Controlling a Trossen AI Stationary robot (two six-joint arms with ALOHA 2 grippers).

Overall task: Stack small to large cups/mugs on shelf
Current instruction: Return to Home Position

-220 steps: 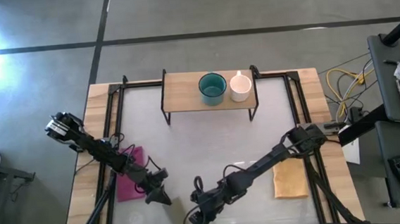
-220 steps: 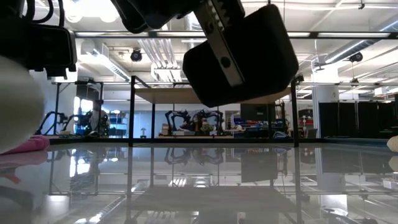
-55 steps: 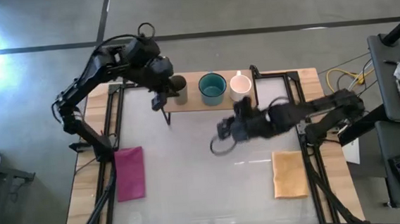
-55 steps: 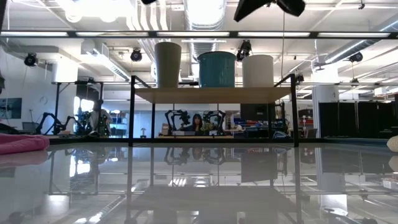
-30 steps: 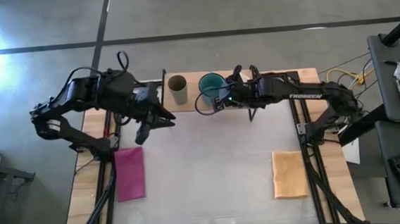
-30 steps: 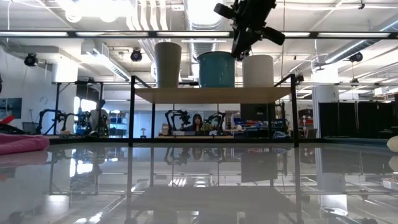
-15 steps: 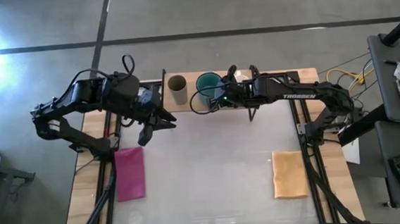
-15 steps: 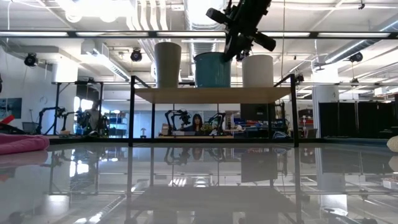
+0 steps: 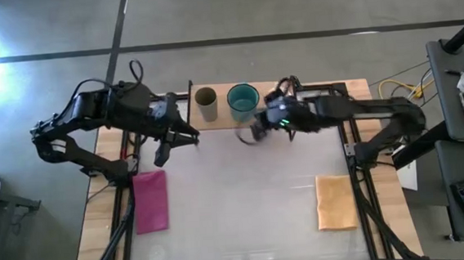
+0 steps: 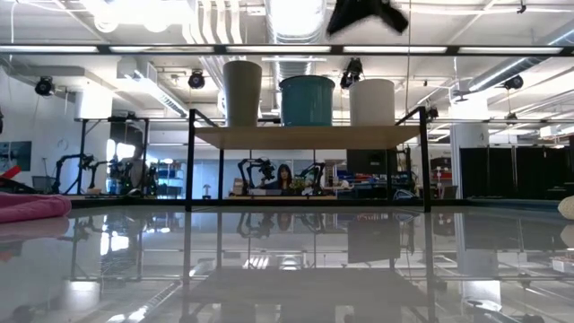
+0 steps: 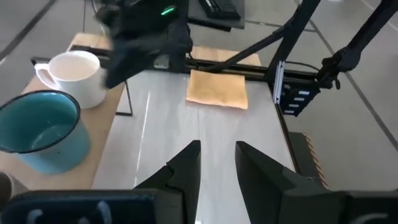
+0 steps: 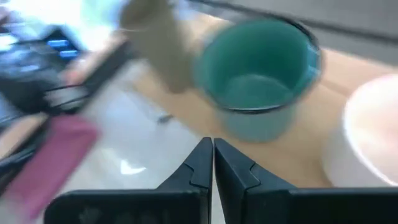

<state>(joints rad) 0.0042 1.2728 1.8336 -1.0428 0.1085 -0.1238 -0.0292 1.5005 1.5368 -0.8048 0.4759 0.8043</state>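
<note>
On the light-wood shelf (image 10: 305, 136) stand, from left to right, the olive-brown tumbler (image 10: 242, 92), the teal mug (image 10: 307, 100) and the white mug (image 10: 371, 101), each on its base. My right gripper (image 9: 257, 132) is shut and empty. It hovers just in front of the shelf, near the teal mug (image 12: 258, 93). In the high view my right arm hides the white mug. My left gripper (image 9: 162, 155) is open and empty. It hangs over the table off the shelf's left end, facing the mugs (image 11: 37, 130).
A pink cloth (image 9: 149, 201) lies at the table's near left and an orange cloth (image 9: 335, 202) at the near right. The shelf's black legs (image 9: 191, 129) stand at the far edge. Black frame rails run along both table sides.
My right gripper, which was at the teal mug's rim half a second ago, has drawn back from the shelf toward the table's near edge and risen. The teal mug has slid a little toward the tumbler and stands upright.
</note>
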